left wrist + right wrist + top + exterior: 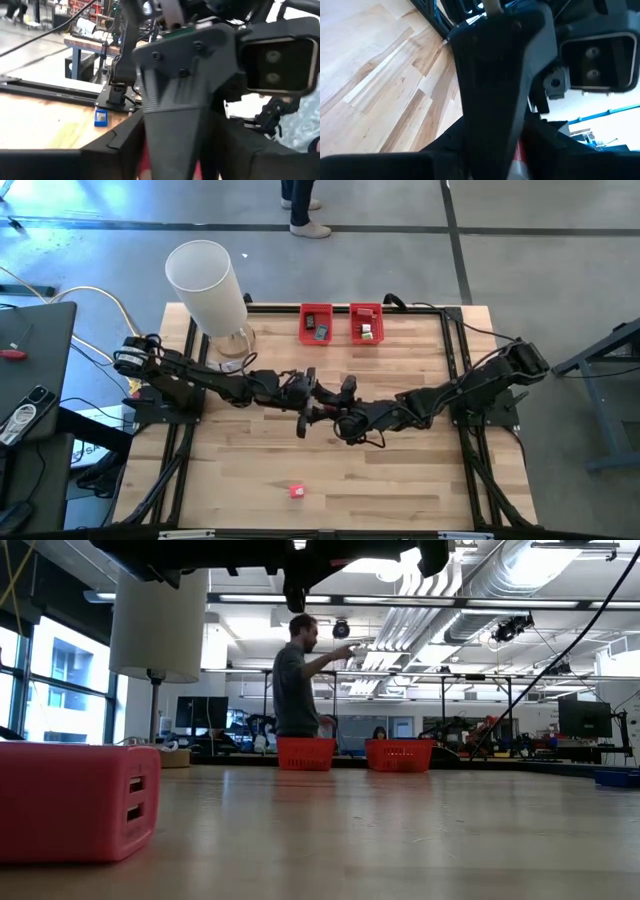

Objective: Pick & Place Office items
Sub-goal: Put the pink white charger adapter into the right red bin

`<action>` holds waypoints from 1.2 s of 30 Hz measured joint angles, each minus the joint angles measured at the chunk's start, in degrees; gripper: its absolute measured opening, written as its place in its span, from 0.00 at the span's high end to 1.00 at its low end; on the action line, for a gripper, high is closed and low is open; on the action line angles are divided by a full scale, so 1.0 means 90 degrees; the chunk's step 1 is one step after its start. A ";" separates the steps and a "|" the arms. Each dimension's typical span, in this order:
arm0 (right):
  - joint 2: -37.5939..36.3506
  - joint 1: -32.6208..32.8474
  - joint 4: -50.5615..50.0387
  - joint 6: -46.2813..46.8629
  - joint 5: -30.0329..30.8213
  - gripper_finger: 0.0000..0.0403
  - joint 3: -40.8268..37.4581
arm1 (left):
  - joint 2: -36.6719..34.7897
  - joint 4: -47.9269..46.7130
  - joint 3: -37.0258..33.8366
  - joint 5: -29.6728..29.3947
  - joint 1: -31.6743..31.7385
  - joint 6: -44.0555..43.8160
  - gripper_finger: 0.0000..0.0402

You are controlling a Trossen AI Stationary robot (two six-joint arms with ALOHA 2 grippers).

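Note:
Both arms meet above the middle of the table. My left gripper (312, 388) and my right gripper (330, 408) stand tip to tip, high above the wood. A small red piece (520, 156) shows between them, low in both wrist views (146, 169). My right gripper is shut on it. My left gripper's large dark body (495, 75) fills the right wrist view. Another red piece (297, 491) lies flat on the table near the front edge, and it looms at the left of the low view (75, 802). A small blue piece (101, 118) lies on the wood by the right arm's base. My right gripper holds the red piece (519, 159) between its two fingers, level and well clear of the table. My left gripper's body stands in front of the place of contact, so which part of the piece it has does not show.
Two red bins (316, 323) (366, 323) stand at the far edge with small pieces inside. A tall white cylinder (208, 285) stands at the far left corner. A person (295, 680) stands beyond the table's far edge. Bare wood lies around the near red piece.

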 joint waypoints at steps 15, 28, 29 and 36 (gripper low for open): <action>0.0000 0.0015 -0.0497 0.0844 0.0206 0.69 0.0000 | 0.0000 0.0005 0.0000 -0.1316 -0.0365 0.0561 0.30; -0.0002 0.0221 -0.2687 0.3415 0.0443 0.69 -0.0005 | 0.0000 -0.0007 0.0000 -0.1318 -0.0365 0.0876 0.30; 0.0000 0.0221 -0.2864 0.3619 0.0445 0.69 -0.0005 | 0.0000 -0.0007 0.0000 -0.1318 -0.0365 0.0876 0.30; -0.0002 0.0211 -0.4076 0.4926 0.0636 0.70 -0.0007 | 0.0000 -0.0232 0.0000 -0.1333 -0.0363 0.0879 0.30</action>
